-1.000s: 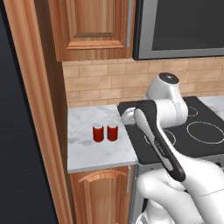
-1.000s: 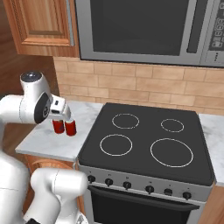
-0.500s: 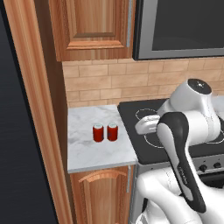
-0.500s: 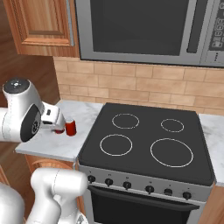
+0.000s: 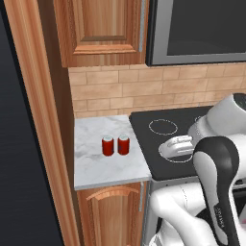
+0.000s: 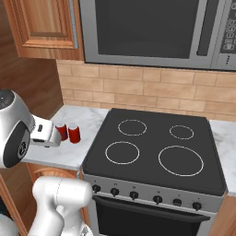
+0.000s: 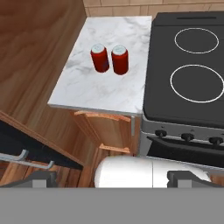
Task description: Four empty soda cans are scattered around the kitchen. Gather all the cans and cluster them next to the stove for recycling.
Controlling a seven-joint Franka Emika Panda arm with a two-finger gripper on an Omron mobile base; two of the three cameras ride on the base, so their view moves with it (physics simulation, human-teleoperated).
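Two soda cans point(image 7: 110, 59) parked upright side by side on the marble counter point(image 7: 87, 89), just left of the stove point(image 7: 192, 87). Gripper point(image 7: 111, 177) wide open, holding nothing, well clear. Could easily clip the pair swinging back with another can, knocking them over.

No readable text is showing anywhere. The two red soda cans point(image 7: 109, 58) are carrying no legible brand or label. The microwave point(image 6: 152, 32) is showing a button panel at its right edge, but its markings are too small and blurred to read. The stove point(image 6: 156, 152) is showing plain white burner rings and unmarked black knobs.
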